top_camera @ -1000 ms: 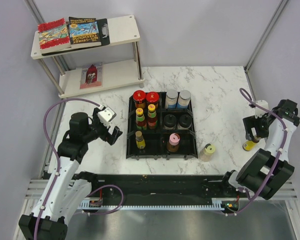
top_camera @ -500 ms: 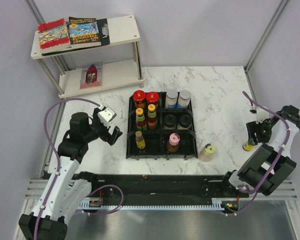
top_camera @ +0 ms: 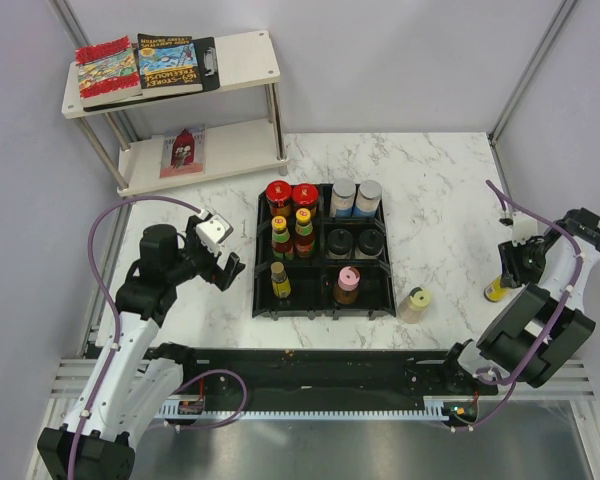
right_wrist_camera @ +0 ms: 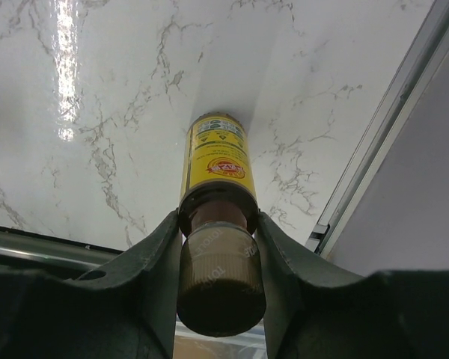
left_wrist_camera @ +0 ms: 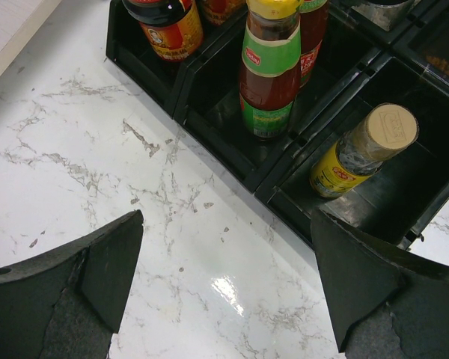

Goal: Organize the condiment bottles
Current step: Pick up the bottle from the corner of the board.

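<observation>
A small yellow-labelled bottle [right_wrist_camera: 215, 161] with a brownish cap stands near the table's right edge [top_camera: 495, 291]. My right gripper [right_wrist_camera: 218, 217] is shut on it, both fingers pressed against its shoulder just below the cap. Several condiment bottles stand in the black compartmented tray [top_camera: 261, 302], among them a red sauce bottle [left_wrist_camera: 268, 71] and a cream-capped yellow one [left_wrist_camera: 363, 146]. One yellow-capped jar [top_camera: 416, 300] stands loose right of the tray. My left gripper [left_wrist_camera: 226, 217] hangs wide open over bare marble just left of the tray [top_camera: 223, 270], holding nothing.
A white two-tier shelf [top_camera: 242, 52] with colourful books stands at the back left. A metal frame rail [right_wrist_camera: 374, 149] runs close along the right of the held bottle. The arms' black base rail [top_camera: 310, 365] lines the near edge.
My right gripper has come down around the yellow-labelled bottle and its jaws have closed in onto it. The left arm has not moved.
</observation>
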Tool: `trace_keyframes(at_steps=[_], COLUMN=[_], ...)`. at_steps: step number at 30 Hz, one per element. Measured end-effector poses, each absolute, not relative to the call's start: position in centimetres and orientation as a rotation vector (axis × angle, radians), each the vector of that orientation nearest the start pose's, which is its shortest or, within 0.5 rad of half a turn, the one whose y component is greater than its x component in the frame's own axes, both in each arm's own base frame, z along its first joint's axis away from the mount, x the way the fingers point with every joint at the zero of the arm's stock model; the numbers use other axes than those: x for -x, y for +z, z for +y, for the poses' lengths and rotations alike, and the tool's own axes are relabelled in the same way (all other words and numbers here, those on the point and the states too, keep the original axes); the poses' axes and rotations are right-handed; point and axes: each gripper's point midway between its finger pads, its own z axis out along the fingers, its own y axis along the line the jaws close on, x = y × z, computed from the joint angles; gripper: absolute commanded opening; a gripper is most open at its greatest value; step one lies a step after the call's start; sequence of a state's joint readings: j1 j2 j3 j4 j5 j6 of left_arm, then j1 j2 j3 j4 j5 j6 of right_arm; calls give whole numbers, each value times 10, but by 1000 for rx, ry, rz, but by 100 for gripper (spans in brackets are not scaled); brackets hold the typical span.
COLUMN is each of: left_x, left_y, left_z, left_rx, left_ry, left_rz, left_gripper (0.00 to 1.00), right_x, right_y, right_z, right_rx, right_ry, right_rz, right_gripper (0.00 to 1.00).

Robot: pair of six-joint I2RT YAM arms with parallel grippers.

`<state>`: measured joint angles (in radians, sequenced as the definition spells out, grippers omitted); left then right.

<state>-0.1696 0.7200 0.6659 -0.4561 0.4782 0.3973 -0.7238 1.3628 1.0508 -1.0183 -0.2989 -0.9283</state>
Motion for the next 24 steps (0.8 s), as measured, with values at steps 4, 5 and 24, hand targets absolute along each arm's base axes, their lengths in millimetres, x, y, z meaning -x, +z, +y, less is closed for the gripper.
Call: trace_keyframes(at_steps=[4, 5, 24], left_x=[-243, -243, -243], left_y=[185, 185, 185], left_z=[-109, -109, -109], left_rx=[-841, -841, -841], left_ry=[-354, -354, -354], left_rz=[1856, 1856, 1856], left_gripper=[99, 100, 99], right_x=[-201, -201, -257], right_y=[109, 110, 214], right_z=[-151, -151, -41], right_rx=[350, 355, 786], right_ry=[49, 51, 106], right_rz=[2743, 2743, 2453], right_gripper=[0, 0, 0])
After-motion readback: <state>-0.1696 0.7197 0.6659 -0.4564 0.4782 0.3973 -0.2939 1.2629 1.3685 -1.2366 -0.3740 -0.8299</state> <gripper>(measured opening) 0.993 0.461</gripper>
